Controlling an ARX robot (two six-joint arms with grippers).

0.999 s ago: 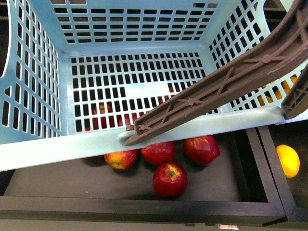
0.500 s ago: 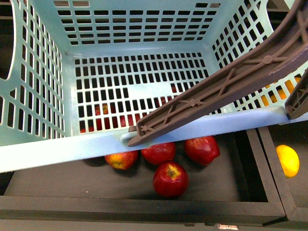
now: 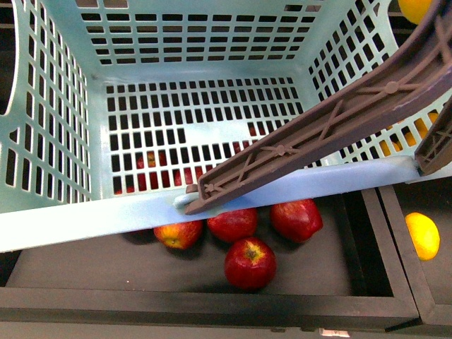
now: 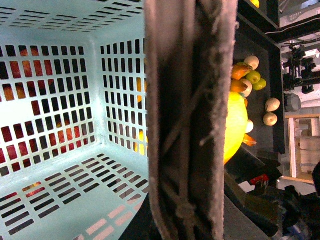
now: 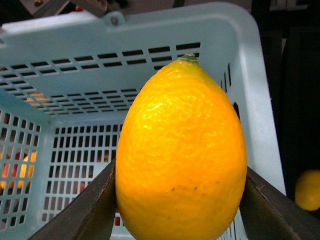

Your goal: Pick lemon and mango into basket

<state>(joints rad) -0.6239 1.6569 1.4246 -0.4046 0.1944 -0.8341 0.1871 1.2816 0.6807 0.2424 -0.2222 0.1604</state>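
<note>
Newly in view, lemon (image 3: 415, 7) in right claw (image 5: 181, 210), seemingly by basket (image 3: 106, 220) corner

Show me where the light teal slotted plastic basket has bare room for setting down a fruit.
The floor of the light teal slotted basket is all bare, widest from left wall to back wall. The brown ribbed handle crosses the front right corner: tight there. Round red apples crowd the black tray beneath.

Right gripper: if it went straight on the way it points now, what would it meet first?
Shut on the lemon, the right gripper points into the basket. Its load would probably meet the basket's slotted inside first; nothing else shows in between, though depth is hard to judge.
</note>
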